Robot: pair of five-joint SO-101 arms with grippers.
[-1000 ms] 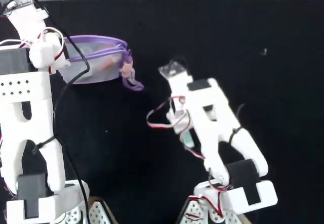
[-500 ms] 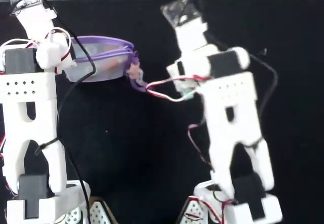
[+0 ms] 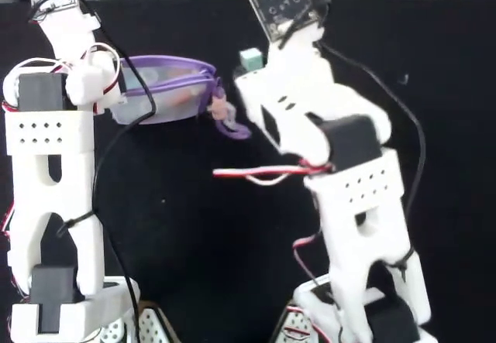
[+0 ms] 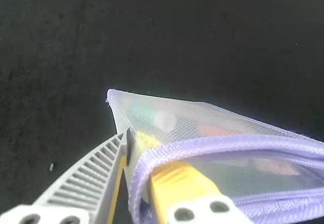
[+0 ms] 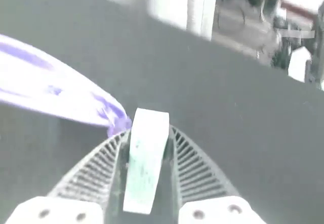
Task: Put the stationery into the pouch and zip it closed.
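We record: left gripper [image 4: 132,144] clamped on rim of translucent purple-zipped mesh pouch [image 3: 159,99]; right gripper [image 5: 148,134] clamped on pale green rectangular eraser [image 5: 144,176], pouch end just beyond its tip; loading step in hand; next move, we judge: centre eraser over opening, release.

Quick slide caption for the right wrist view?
Right gripper shut on a pale green block, purple-edged pouch close ahead.
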